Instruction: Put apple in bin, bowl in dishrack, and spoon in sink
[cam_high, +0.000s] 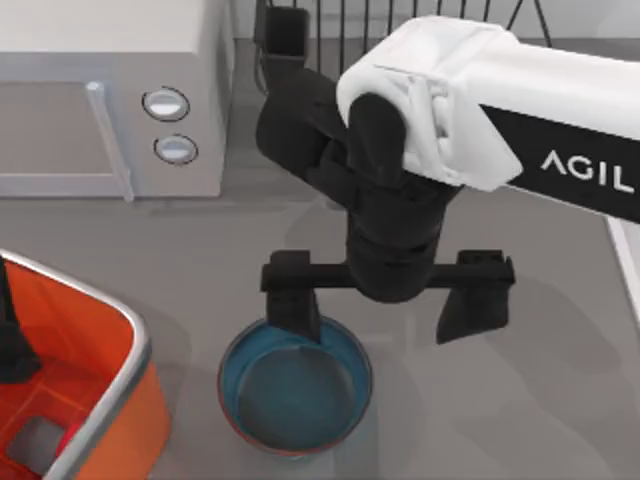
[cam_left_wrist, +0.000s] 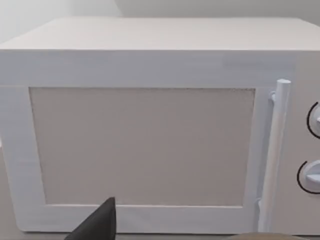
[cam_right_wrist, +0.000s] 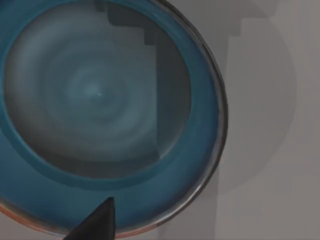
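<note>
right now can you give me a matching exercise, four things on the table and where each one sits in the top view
Things:
1. bowl
2. bin
3. microwave
4. dishrack

Places:
A. top left corner
B. bottom left corner
C. bottom centre, under the right gripper's open fingers
D. top edge, behind the right arm

Pairs: 1-C, 2-B, 3-A, 4-D
</note>
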